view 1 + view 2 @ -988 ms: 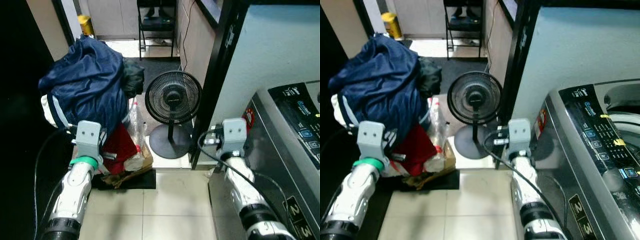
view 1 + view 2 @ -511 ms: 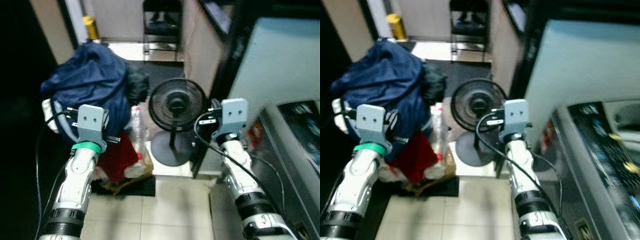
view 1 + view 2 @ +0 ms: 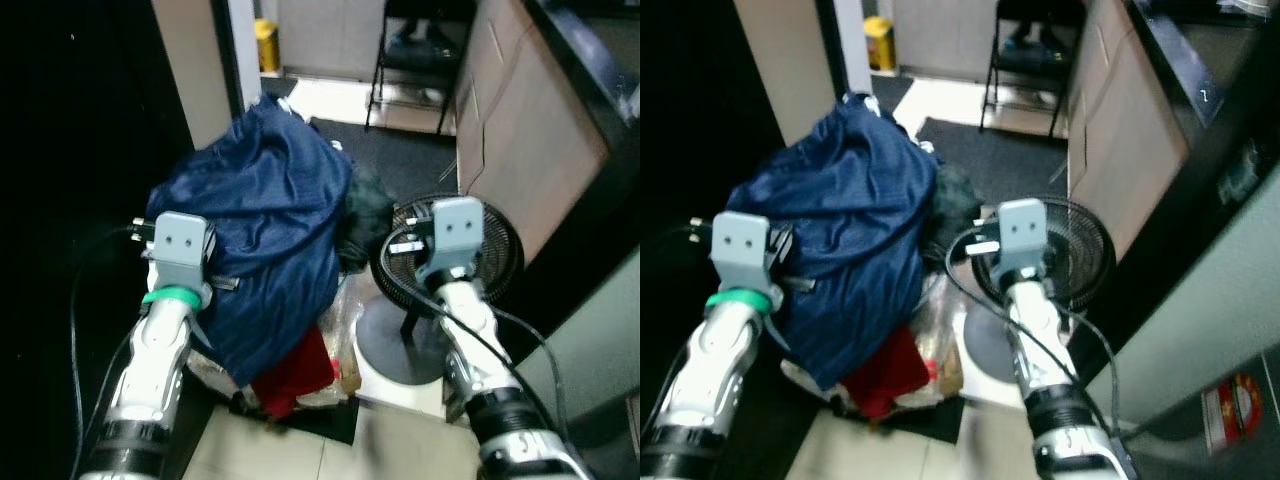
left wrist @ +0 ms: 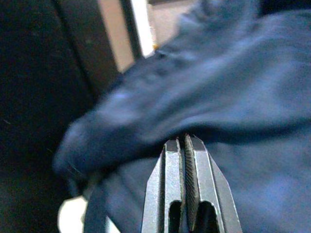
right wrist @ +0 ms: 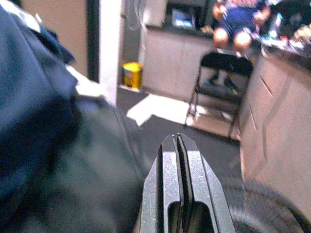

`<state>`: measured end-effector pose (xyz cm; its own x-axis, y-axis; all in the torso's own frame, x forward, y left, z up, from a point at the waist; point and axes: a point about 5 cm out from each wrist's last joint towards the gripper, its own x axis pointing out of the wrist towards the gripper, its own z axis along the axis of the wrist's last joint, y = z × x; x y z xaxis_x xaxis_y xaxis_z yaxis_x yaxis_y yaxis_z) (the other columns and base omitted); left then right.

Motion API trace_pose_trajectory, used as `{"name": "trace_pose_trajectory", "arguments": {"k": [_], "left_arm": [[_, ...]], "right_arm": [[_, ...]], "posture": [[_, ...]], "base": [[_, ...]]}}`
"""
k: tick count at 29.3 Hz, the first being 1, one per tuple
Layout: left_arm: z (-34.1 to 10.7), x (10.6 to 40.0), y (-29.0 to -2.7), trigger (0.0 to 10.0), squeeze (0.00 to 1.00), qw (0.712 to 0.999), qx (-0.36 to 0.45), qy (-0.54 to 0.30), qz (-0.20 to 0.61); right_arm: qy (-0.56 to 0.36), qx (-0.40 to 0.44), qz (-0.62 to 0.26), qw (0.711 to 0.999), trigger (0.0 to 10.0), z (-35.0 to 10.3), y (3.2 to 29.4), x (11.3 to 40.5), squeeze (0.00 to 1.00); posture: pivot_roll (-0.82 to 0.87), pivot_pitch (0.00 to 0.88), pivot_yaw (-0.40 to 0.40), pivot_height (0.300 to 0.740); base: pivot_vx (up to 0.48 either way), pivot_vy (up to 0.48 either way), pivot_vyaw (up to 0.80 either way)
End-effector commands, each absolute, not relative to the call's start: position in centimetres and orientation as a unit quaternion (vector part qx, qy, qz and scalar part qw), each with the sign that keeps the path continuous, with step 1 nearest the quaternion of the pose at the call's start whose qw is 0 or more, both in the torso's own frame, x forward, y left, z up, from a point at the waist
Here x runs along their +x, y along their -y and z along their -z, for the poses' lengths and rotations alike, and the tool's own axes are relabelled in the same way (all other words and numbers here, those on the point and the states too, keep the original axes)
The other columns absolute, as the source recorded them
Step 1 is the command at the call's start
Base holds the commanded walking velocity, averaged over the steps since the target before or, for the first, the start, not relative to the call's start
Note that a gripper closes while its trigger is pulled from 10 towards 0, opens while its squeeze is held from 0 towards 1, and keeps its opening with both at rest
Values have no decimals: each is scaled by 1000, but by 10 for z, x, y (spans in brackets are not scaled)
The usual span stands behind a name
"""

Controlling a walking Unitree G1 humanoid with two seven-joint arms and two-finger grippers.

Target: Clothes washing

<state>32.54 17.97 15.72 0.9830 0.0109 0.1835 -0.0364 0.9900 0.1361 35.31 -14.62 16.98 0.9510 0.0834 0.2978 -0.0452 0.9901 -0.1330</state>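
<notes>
A big navy jacket (image 3: 265, 235) heaps over a pile in the centre-left of the head view, a red garment (image 3: 295, 372) poking out beneath it at lower centre. A black floor fan (image 3: 505, 250) stands just to its right. The left pincer (image 4: 186, 145), fingers pressed together, points at the jacket's folds. The right pincer (image 5: 178, 144), also pressed together, holds nothing.

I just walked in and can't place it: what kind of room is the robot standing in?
Probably a cramped utility or laundry corner of a home. A heap of clothes topped by a navy jacket sits on the tiled floor, a black pedestal fan stands beside it, and a folding chair stands in the room beyond.
</notes>
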Motion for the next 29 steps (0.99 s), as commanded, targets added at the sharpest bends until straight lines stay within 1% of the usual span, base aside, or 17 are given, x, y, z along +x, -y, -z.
{"name": "trace_pose_trajectory", "arguments": {"k": [1, 4, 7, 13, 14, 16, 23, 24, 26, 27, 29], "left_arm": [[-152, 324, -183, 10000, 0, 994, 72, 78, -16], [-153, 325, -183, 10000, 0, 995, 64, 76, -17], [-153, 326, -182, 10000, 0, 997, 39, 67, -6], [-153, 327, -181, 10000, 0, 998, 25, 62, -1], [-155, 327, -180, 10000, 0, 998, 5, 62, 5], [-151, 325, -180, 10000, 0, 998, 1, 57, 21], [-135, 320, -185, 10000, 0, 999, 15, 27, 25], [-139, 320, -184, 10000, 0, 999, 8, 32, 22], [-176, 329, -178, 10000, 0, 996, -13, 93, 11], [-176, 329, -178, 10000, 0, 996, -13, 93, 11], [-211, 335, -175, 10000, 0, 989, -28, 145, 9]], "right_arm": [[141, -55, -39, 988, 10000, -165, 142, 352, 0], [148, -53, -36, 987, 10000, -169, 145, 353, 0], [163, -51, -29, 985, 10000, -178, 151, 355, 0], [172, -59, -30, 983, 10000, -182, 152, 355, 0], [176, -72, -37, 981, 10000, -185, 152, 355, 0], [154, -104, -60, 981, 10000, -176, 148, 354, 0], [132, -108, -61, 983, 10000, -165, 150, 352, 0], [133, -107, -60, 984, 10000, -165, 150, 351, 0], [156, -108, -61, 980, 10000, -173, 150, 348, 0], [156, -108, -61, 980, 10000, -173, 150, 348, 0], [180, -113, -60, 975, 10000, -183, 150, 346, 0]], "posture": [[20, 0, 65, 740], [20, 0, 65, 740], [20, 0, 64, 740], [18, 0, 66, 740], [16, 0, 69, 740], [16, 0, 70, 740], [17, 0, 69, 740], [15, 0, 68, 740], [16, 0, 62, 740], [16, 0, 62, 740], [14, 0, 61, 740]], "base": [[480, 0, 0], [435, 0, 0], [0, 0, 0], [0, 0, 0], [0, 0, 0], [0, 0, 0], [0, 0, 0], [0, 0, 0], [0, 0, 0], [0, 0, 0], [0, 0, 0]]}}
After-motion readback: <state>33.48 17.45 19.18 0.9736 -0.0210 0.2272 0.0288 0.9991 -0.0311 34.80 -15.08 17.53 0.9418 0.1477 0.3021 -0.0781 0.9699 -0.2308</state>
